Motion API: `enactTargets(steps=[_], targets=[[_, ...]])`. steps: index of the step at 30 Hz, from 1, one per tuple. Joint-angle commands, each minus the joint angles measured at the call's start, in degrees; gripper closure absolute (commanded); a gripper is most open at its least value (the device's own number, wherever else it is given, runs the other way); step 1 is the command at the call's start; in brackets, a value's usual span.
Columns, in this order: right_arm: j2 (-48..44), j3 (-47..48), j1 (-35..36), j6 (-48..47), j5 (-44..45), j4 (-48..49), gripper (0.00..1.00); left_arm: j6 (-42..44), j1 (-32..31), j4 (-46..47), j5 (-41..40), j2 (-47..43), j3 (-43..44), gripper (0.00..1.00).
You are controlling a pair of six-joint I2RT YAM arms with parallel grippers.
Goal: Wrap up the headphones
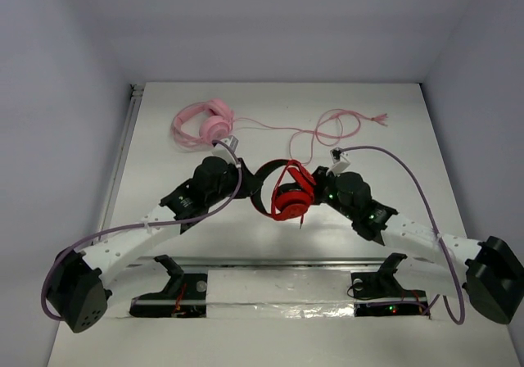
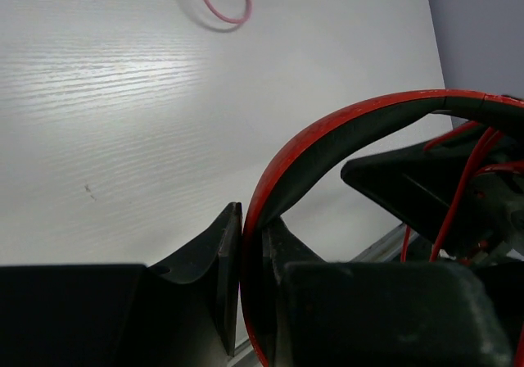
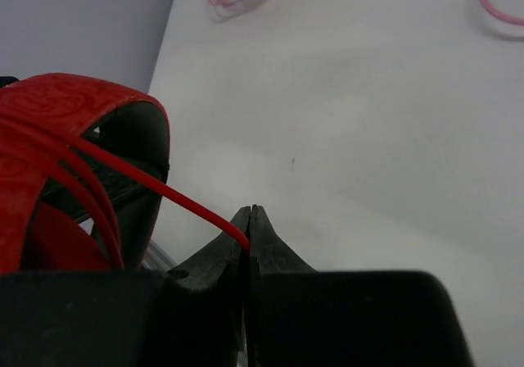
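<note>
At the middle of the table (image 1: pixel 393 244), the left gripper (image 2: pixel 250 228) was found clamped on the black-and-red headband (image 2: pixel 344 117), its two fingers pressed against either face of the band with no gap showing. The right gripper (image 3: pixel 250 219) was closed tight on the thin red cable (image 3: pixel 164 191), pinched at the very fingertips. From that pinch the cable ran in a straight, taut line back to the headphones (image 1: pixel 292 193), which were held between the two arms at the middle of the table. Several strands of the same cable already lay across the red part of the headphones, so the step in hand was judged to be winding a further turn. To do this well, the left grip ought to hold the band steady as an anchor while the right carries the cable round it under even tension, laying each turn beside the last. A fingertip pinch on so thin a cable was judged liable to slip if pulled hard. How much cable lay free beyond the pinch could not be told. Farther off, the pink headphones (image 1: pixel 209 123) and their pink cable (image 1: pixel 352 120) lay in loose loops, well apart from the work, and the winding arc should stay short of them.
</note>
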Motion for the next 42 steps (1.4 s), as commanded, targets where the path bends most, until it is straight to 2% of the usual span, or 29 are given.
enactTargets(steps=[1,8,13,16,29,35,41,42], targets=[[3.0,-1.4,0.1,8.1,-4.3,8.9,0.95,-9.0,0.3,14.3,-9.4,0.1,0.3,1.0],[13.8,-6.6,0.1,15.4,-8.3,20.2,0.93,-11.0,0.3,11.8,-16.3,6.1,-1.2,1.0],[23.9,-9.5,0.1,18.9,-11.8,28.7,0.89,-14.2,-0.8,9.4,-21.3,5.3,-6.0,1.0],[27.4,-10.2,0.1,19.8,-12.5,30.3,0.85,-14.2,-0.8,7.6,-24.1,5.6,-6.7,1.0],[32.4,-13.1,0.1,21.5,-15.4,34.3,0.85,-9.8,-1.3,5.3,-28.2,23.3,-1.6,1.0],[36.3,-12.5,0.1,20.6,-18.5,36.7,0.83,-10.5,-2.5,4.1,-29.2,27.8,1.5,1.0],[37.7,-9.8,2.4,18.2,-25.0,35.0,0.74,-9.1,-2.5,2.1,-31.1,30.5,4.4,1.0],[36.8,-9.6,2.4,17.5,-25.0,33.4,0.65,-8.7,-2.5,2.1,-31.3,30.9,4.8,1.0]])
